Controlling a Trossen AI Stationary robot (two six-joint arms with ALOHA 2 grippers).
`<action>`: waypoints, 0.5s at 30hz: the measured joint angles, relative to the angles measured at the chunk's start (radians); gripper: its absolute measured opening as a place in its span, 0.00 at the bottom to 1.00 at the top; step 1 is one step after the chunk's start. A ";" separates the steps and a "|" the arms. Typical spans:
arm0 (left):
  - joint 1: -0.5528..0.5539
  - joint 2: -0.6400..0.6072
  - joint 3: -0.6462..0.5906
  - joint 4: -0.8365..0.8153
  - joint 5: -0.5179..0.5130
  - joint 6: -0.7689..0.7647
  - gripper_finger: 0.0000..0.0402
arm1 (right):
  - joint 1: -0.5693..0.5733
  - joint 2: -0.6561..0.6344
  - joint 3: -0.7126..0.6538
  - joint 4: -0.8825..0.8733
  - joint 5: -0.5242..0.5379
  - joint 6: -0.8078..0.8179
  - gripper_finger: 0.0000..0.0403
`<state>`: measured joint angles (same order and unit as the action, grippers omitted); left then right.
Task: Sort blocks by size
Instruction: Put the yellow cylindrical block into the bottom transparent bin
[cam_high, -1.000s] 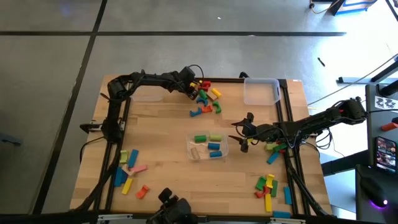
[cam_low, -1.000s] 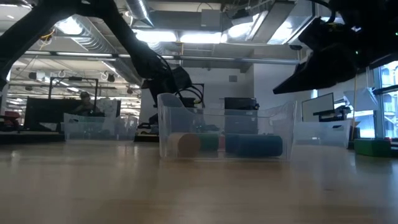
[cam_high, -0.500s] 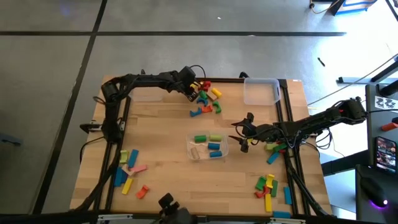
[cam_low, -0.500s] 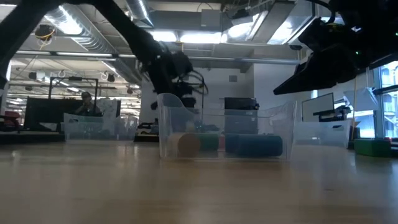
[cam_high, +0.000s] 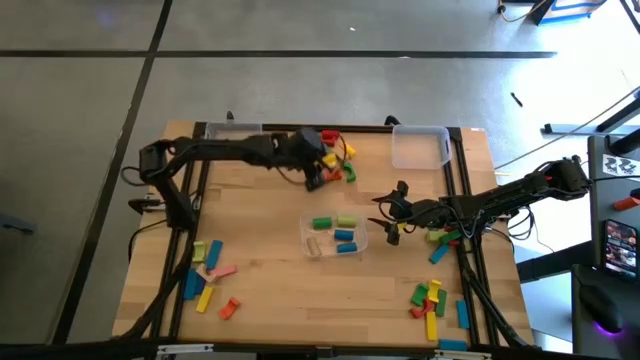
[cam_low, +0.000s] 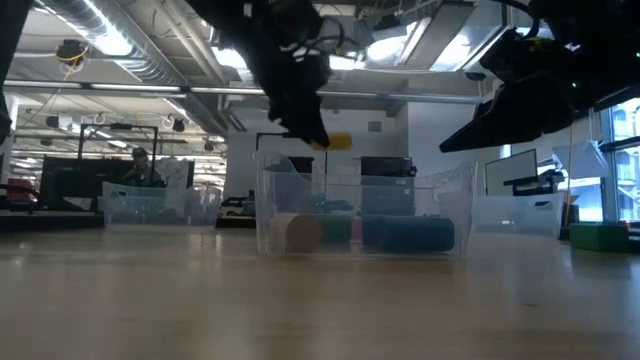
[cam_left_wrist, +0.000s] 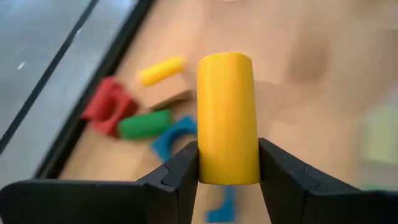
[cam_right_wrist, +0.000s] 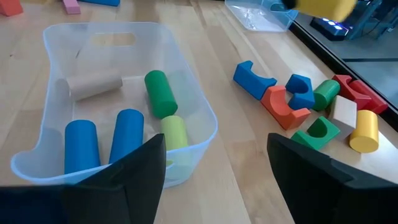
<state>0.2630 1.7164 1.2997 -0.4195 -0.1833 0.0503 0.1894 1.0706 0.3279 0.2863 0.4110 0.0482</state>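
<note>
A: Where's the yellow wooden cylinder block (cam_left_wrist: 227, 118)?

B: Pinched between the left gripper's (cam_left_wrist: 227, 163) fingers, lifted above the far pile of painted blocks (cam_high: 340, 160).

A: And the right gripper (cam_right_wrist: 214, 167)?

B: Spread wide, empty, beside the clear plastic bin (cam_right_wrist: 193, 106) of cylinders.

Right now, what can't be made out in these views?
- Left gripper holds the yellow cylinder; high view: arm covers part of it.
- Block pile: blurred in left wrist view.
- Center bin contents: low view shows them overlapping.
- Right gripper, open: finger bases cut off, right wrist view.
</note>
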 joint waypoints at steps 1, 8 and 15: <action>-0.024 0.000 0.000 -0.002 0.000 0.011 0.34 | 0.000 0.000 0.000 0.000 0.000 0.000 0.68; -0.174 0.011 0.000 -0.020 0.001 0.056 0.35 | 0.000 0.000 0.000 0.000 0.000 0.005 0.68; -0.277 0.011 0.000 -0.011 0.001 0.053 0.35 | 0.000 0.000 0.000 0.001 0.000 0.007 0.68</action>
<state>-0.0137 1.7275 1.2995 -0.4308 -0.1822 0.1035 0.1894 1.0706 0.3279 0.2871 0.4110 0.0555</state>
